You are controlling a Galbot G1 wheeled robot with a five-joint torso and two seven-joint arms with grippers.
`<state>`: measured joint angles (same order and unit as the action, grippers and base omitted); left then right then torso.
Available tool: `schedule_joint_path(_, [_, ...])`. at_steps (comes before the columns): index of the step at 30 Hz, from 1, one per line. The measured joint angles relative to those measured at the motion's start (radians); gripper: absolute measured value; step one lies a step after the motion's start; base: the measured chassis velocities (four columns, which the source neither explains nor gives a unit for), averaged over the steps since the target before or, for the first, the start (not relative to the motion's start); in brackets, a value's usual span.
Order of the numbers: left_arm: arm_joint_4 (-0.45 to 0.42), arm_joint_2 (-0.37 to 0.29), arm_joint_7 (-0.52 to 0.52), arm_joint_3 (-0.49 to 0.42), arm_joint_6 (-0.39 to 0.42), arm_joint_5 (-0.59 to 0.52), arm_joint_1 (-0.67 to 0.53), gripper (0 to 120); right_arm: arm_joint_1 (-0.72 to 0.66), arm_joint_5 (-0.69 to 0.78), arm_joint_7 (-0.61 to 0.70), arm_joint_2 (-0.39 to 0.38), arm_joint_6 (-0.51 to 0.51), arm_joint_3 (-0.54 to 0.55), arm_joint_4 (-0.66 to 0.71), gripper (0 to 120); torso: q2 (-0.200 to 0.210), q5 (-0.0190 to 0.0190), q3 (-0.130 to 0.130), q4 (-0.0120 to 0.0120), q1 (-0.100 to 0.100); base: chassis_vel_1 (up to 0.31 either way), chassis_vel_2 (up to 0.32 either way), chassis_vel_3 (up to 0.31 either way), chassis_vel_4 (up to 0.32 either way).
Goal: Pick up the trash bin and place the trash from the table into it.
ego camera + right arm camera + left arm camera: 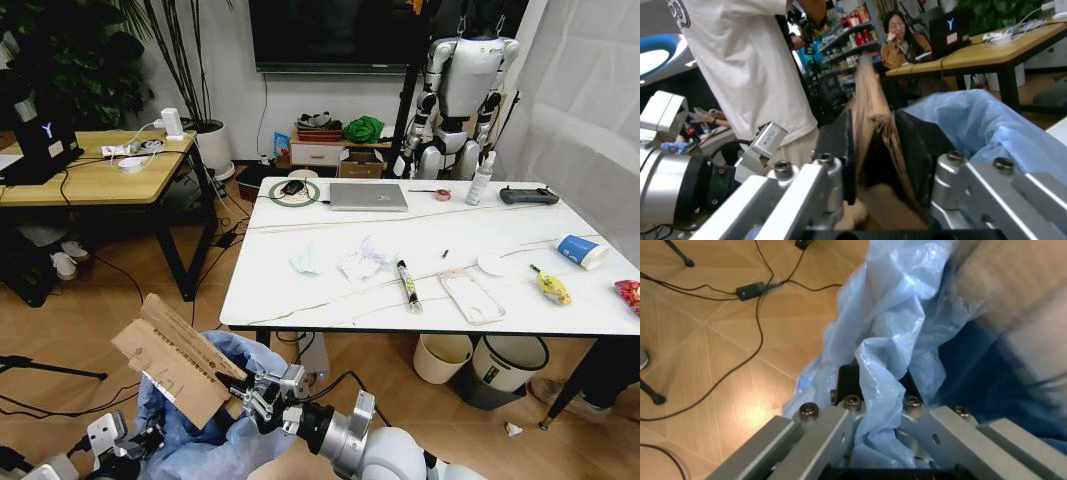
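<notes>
Jutting up-left over the trash bin, the cardboard piece is pinched at its lower right end by the right gripper; the left gripper clamps the bin's liner, near-left of the table.

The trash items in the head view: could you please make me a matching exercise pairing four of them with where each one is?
Things:
1. cardboard piece
2. black tube
3. blue paper cup
4. white tissues

Places:
A. on its side near the table's right edge
B. mid-table, left of the tube
C. held by the right gripper over the trash bin
D. beside the clear plastic tray

Pairs: 1-C, 2-D, 3-A, 4-B
</notes>
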<state>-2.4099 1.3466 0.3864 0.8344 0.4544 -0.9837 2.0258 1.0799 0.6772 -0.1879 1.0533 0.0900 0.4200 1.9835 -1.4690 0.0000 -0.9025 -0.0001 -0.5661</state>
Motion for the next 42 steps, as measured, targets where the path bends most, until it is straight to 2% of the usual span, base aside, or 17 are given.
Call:
schedule_joint_path(2, [0.0,0.0,0.0,0.0,0.0,0.0,-0.001,0,0.002,-0.003,0.0,0.001,0.001,-0.002,-0.001,30,0.0,0.0,0.0,0.0,0.0,0.0,0.0,0.0,0.0])
schedule_joint_path(6, [0.001,-0.001,-0.001,-0.001,-0.001,0.0,-0.003,0,0.008,-0.012,0.002,0.01,0.005,-0.028,-0.002,48,0.0,0.0,0.0,0.0,0.0,0.0,0.0,0.0,0.0])
schedule_joint_path(8, [0.002,-0.001,-0.002,-0.001,-0.002,0.001,-0.004,0,0.007,-0.011,0.003,0.014,0.005,-0.039,-0.002,52,0.0,0.0001,0.0,-0.0001,0.0,0.0,0.0,0.0,0.0])
schedule_joint_path(12, [0.011,0.001,-0.007,-0.003,-0.006,0.008,-0.004,0,-0.019,0.018,0.022,0.061,-0.01,-0.105,0.004,70,0.0,0.0,0.0,-0.0001,0.0,0.0,0.0,0.0,0.0])
schedule_joint_path(15, [0.013,0.005,-0.012,-0.007,-0.009,0.016,-0.005,0,-0.052,0.025,0.098,0.112,-0.057,-0.146,-0.017,82,0.0,-0.0001,0.0,0.0,0.0,0.0,0.0,0.0,0.0])
schedule_joint_path(16, [0.013,0.005,-0.012,-0.007,-0.009,0.016,-0.005,0,-0.052,0.025,0.098,0.112,-0.057,-0.146,-0.017,82,0.0,-0.0001,0.0,0.0,0.0,0.0,0.0,0.0,0.0])
schedule_joint_path(19, [0.013,0.011,-0.022,-0.009,-0.018,0.03,-0.003,0,-0.092,0.02,0.24,0.169,-0.178,-0.212,-0.063,95,0.0,0.0,0.0,0.0,0.0,0.0,0.0,0.0,0.0])
schedule_joint_path(21, [0.013,0.012,-0.026,-0.009,-0.021,0.036,-0.001,0,-0.102,0.004,0.272,0.177,-0.2,-0.233,-0.081,98,0.0,0.0002,0.0,0.0002,0.0,0.0,0.0,0.0,0.0])
schedule_joint_path(22, [0.013,0.014,-0.03,-0.01,-0.025,0.045,0.0,0,-0.117,-0.04,0.309,0.183,-0.221,-0.282,-0.121,100,0.0,0.0002,0.0,0.0002,0.0,0.0,0.0,0.0,0.0])
schedule_joint_path(24, [0.013,0.015,-0.036,-0.011,-0.028,0.057,-0.004,0,-0.129,-0.107,0.338,0.155,-0.276,-0.384,-0.169,100,0.0,0.0003,0.0,0.0002,0.0,0.0,0.0,0.0,0.0])
schedule_joint_path(25, [0.013,0.014,-0.036,-0.011,-0.029,0.058,-0.006,0,-0.129,-0.121,0.348,0.143,-0.297,-0.406,-0.174,100,0.0,0.0002,0.0,0.0,0.0,0.0,0.0,0.0,0.0])
schedule_joint_path(27, [0.017,0.012,-0.037,-0.013,-0.029,0.06,-0.012,0,-0.12,-0.153,0.386,0.099,-0.404,-0.475,-0.176,100,0.0,0.0005,0.0,0.0003,0.0,0.0,0.0,0.0,0.0])
schedule_joint_path(29, [0.019,0.011,-0.037,-0.014,-0.029,0.061,-0.014,0,-0.114,-0.158,0.4,0.081,-0.44,-0.497,-0.176,100,0.0,0.0,0.0,0.0,0.0,0.0,0.0,0.0,0.0])
schedule_joint_path(31, [0.025,0.006,-0.038,-0.016,-0.029,0.062,-0.021,0,-0.089,-0.167,0.435,0.013,-0.536,-0.572,-0.177,100,0.0,0.0002,0.0,-0.0005,0.0,0.0,0.0,0.0,0.0])
schedule_joint_path(34, [0.029,0.001,-0.038,-0.017,-0.029,0.062,-0.028,0,-0.052,-0.159,0.414,-0.043,-0.565,-0.644,-0.189,100,0.0,0.0003,0.0,-0.0003,0.0,0.0,0.0,0.0,0.0])
schedule_joint_path(42, [0.03,-0.007,-0.039,-0.018,-0.029,0.062,-0.031,0,0.01,-0.052,0.335,-0.083,-0.551,-0.729,-0.189,100,0.0,0.0003,0.0,-0.0001,0.0,0.0,0.0,0.0,0.0])
